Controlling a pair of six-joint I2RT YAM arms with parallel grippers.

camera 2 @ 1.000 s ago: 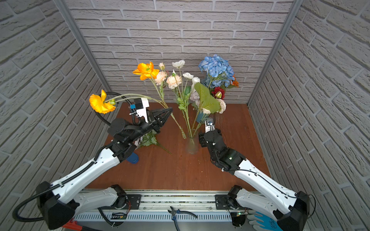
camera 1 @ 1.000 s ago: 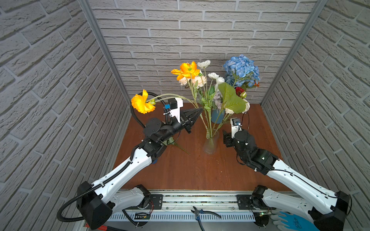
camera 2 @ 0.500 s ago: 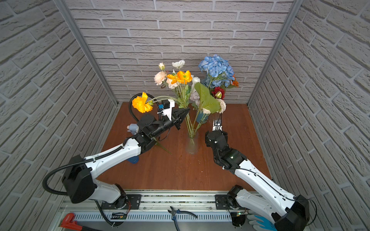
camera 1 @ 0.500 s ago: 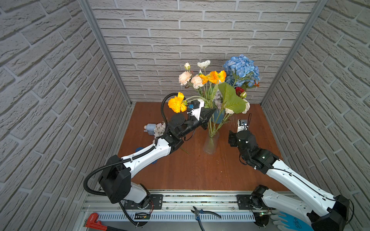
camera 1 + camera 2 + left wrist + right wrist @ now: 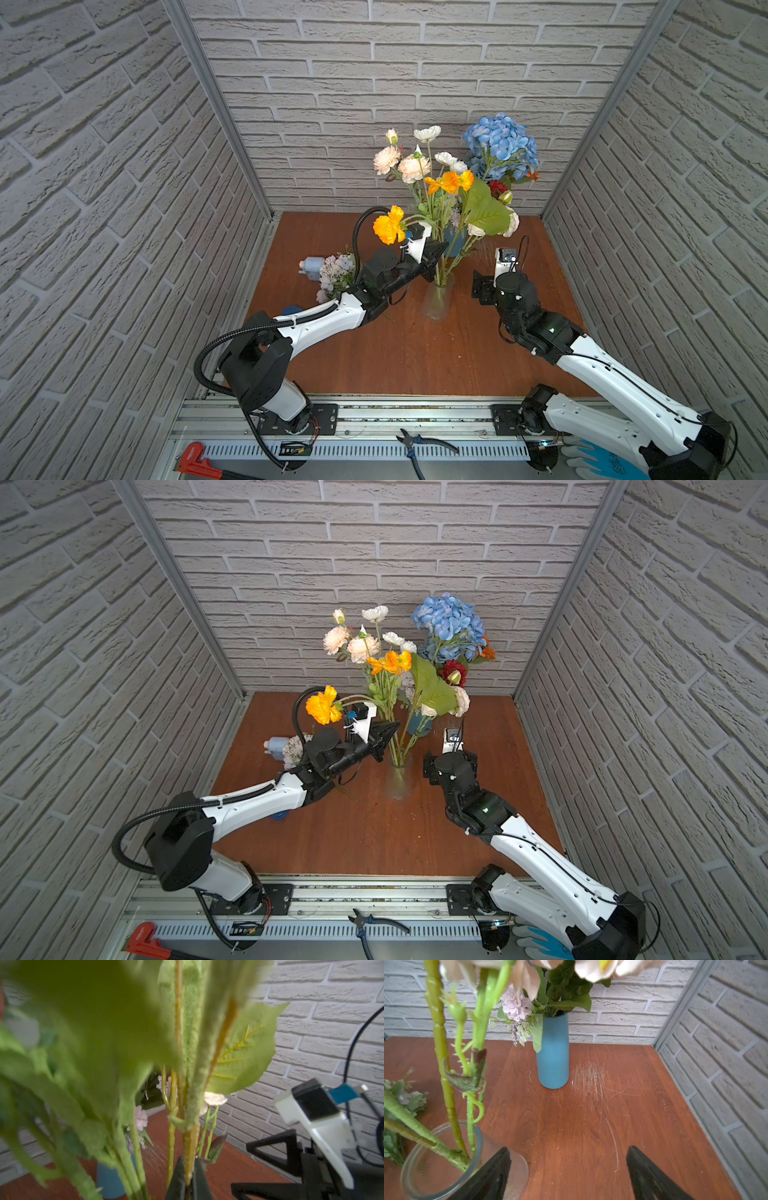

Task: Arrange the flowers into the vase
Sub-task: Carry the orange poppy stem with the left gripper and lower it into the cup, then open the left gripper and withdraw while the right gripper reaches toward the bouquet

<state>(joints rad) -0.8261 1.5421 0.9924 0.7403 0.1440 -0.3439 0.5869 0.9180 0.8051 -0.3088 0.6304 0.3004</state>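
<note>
The orange poppy-like flower (image 5: 388, 224) is light, with a whippy, fuzzy green stem and a soft bloom, so I grip partway up the stem, well above the clear glass vase (image 5: 436, 297), my left end effector (image 5: 189, 1159) pinched tight on it. My right end effector (image 5: 568, 1147) stands wide apart and empty, just beside that vase on the wooden table (image 5: 415, 357).

wood tabletop (image 5: 415, 365), reddish-brown, w/ a patch of fine pale scratches (image 5: 591, 1082) toward the back, right of centre. grey brick-look walls (image 5: 415, 62) on 3 sides, alu posts (image 5: 216, 108) at the back corners. front edge: alu rail (image 5: 415, 415), then a slotted strip (image 5: 374, 451). black-handled pliers (image 5: 409, 441) lie across the strip, abt mid. red tool (image 5: 193, 457) at front left, partly cut off. blue & white glove (image 5: 598, 463) at front right.
</note>
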